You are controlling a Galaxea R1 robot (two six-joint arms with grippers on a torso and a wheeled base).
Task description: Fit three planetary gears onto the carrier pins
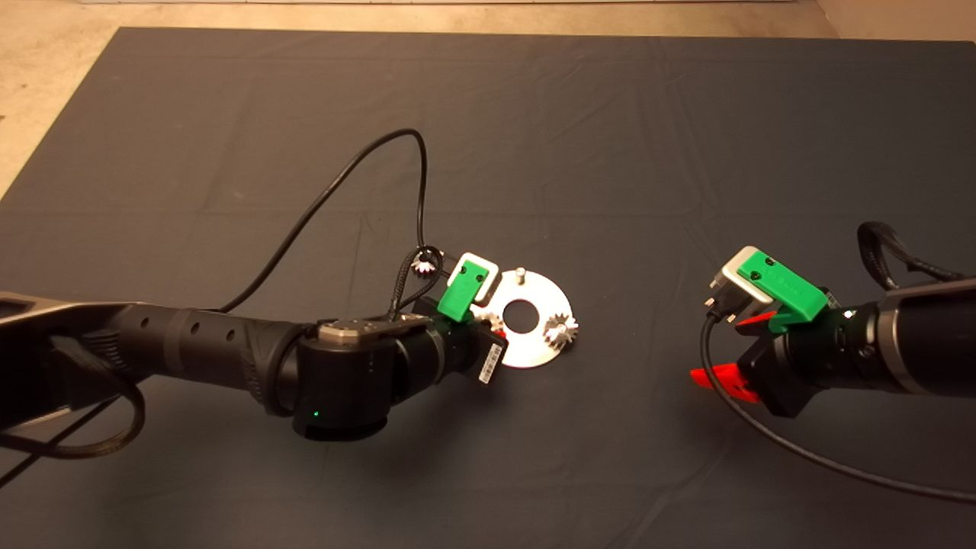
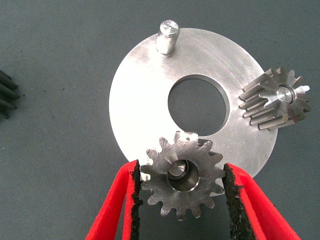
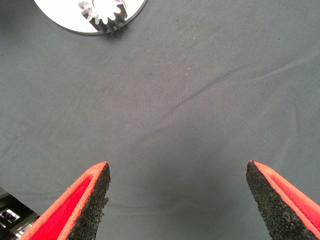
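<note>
I am reaching my left gripper (image 2: 180, 200) in over the silver carrier disc (image 1: 534, 293), which is lying near the middle of the dark mat (image 1: 610, 114). My two red fingers (image 2: 112, 210) are sitting on either side of a planetary gear (image 2: 182, 180), their black pads touching or nearly touching its teeth, so I am judging that I am holding it lightly or just letting go. The gear is resting over a carrier pin (image 2: 175, 169), whose tip is showing off-centre inside the gear's hole; I am judging it as partly seated, with the grip steadying it there so the hole can line up. A second gear (image 2: 276, 99) is already sitting fully on its pin at the disc's edge nearer the mat's right side. The third pin (image 2: 167, 37) is standing bare on the disc's far side. The last gear (image 1: 424, 264) is lying loose on the mat just beyond the disc toward the far-left corner, partly tucked under my cable; in my left wrist view only a few dark teeth of it are showing at the frame's edge. My right gripper (image 3: 177, 200) is waiting wide open and empty above bare mat toward the right edge, well apart from the disc. From above, my own left gripper body is hiding the gear I am working on.
</note>
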